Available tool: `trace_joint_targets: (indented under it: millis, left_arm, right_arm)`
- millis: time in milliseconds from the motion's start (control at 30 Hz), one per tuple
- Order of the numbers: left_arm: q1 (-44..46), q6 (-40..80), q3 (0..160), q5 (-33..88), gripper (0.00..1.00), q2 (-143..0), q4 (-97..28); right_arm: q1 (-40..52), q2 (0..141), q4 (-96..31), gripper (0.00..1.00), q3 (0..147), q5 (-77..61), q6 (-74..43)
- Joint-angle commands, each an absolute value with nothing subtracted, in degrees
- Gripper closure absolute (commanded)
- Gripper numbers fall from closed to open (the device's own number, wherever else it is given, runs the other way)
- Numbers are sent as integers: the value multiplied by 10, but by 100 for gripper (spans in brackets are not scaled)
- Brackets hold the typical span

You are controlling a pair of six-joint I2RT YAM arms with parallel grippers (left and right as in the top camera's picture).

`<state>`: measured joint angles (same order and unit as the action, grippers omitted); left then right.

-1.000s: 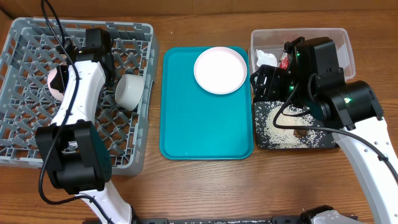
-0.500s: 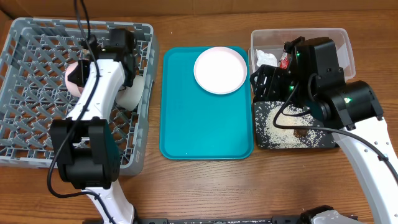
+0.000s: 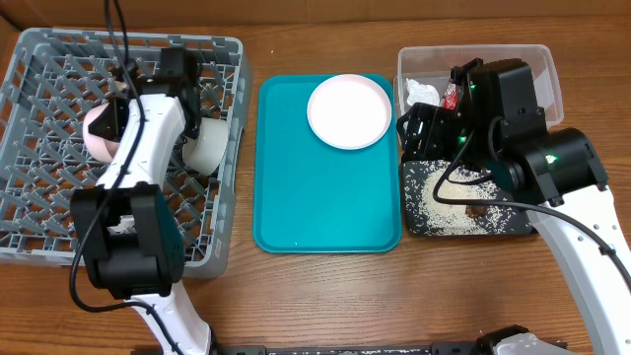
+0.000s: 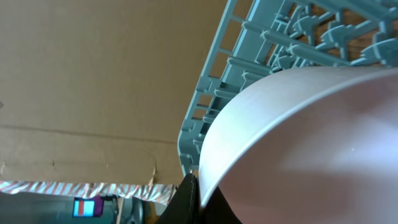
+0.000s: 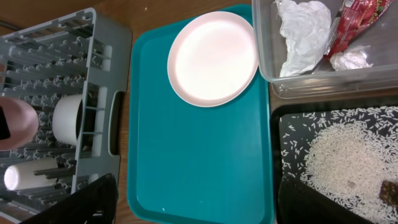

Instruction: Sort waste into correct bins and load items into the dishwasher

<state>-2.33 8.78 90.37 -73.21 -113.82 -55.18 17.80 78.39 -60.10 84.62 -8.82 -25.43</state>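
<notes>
My left gripper (image 3: 110,116) is over the grey dish rack (image 3: 39,212) and shut on the rim of the small pink bowl (image 3: 96,136). That bowl fills the left wrist view (image 4: 311,143), with a black finger (image 4: 193,196) on its edge. A white bowl (image 3: 205,146) lies in the rack. A white cup (image 5: 17,177) lies there too. The pink plate (image 3: 349,110) sits on the teal tray (image 3: 325,207). My right gripper (image 5: 199,208) is open and empty above the tray's right edge. The clear tub (image 3: 537,61) holds tissue (image 5: 303,34) and the red wrapper (image 5: 354,22). Rice (image 5: 348,158) lies in the black tray (image 3: 419,225). No chopsticks are in view.
The wooden table (image 3: 325,296) shows in front of the tray and bins. The right arm's body (image 3: 532,148) hangs over the tub and the black tray. A cable (image 3: 118,30) runs over the rack's far side.
My left gripper swung right with the pink bowl, then back left, staying over the rack. The right arm has not moved.
</notes>
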Motion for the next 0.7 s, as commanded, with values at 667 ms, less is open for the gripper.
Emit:
trace_joint_targets:
  millis: [667]
  left_arm:
    - [35, 86, 901, -627, 72, -1146, -571]
  right_arm:
    - [178, 786, -601, 16, 851, -91, -253]
